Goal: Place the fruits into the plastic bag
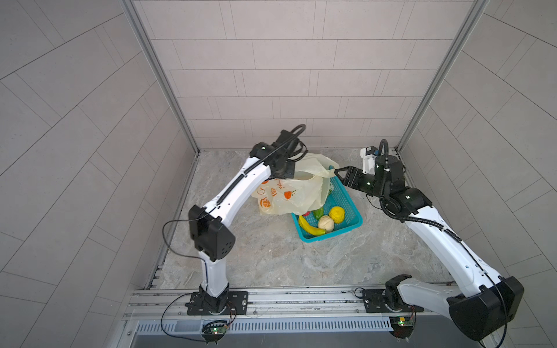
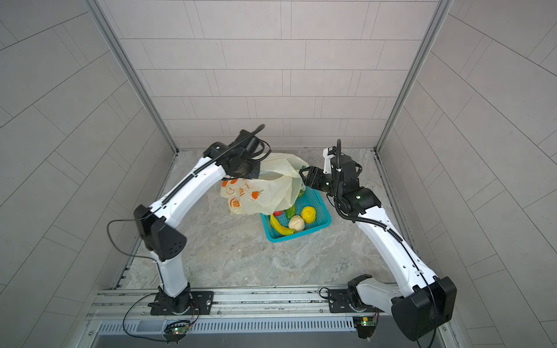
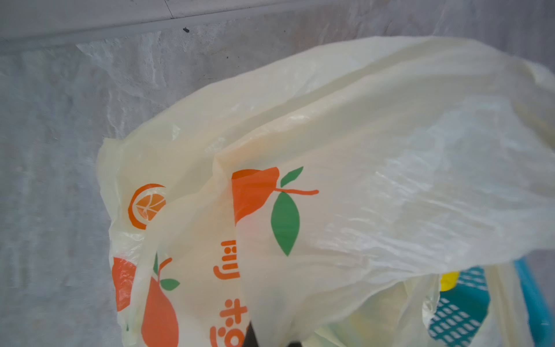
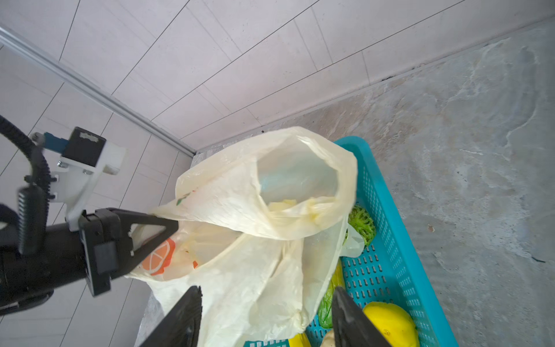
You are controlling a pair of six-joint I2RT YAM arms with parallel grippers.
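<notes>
Pale plastic bag (image 1: 289, 195) draped over the teal basket (image 1: 346, 199), left gripper (image 4: 171, 223) pinched shut on its rim, right gripper (image 4: 266, 293) spread wide, possibly brushing plastic, banana (image 1: 310, 227), beige fruit (image 1: 326, 223), bumpy yellow fruit (image 1: 337, 214) inside the basket

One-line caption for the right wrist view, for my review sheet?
Left gripper pinches the bag rim; right gripper jaws, open, flank its side; fruits lie in the basket.

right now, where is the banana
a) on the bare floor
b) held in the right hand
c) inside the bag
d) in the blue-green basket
d: in both top views the banana lies in the basket, outside the bag.
</notes>
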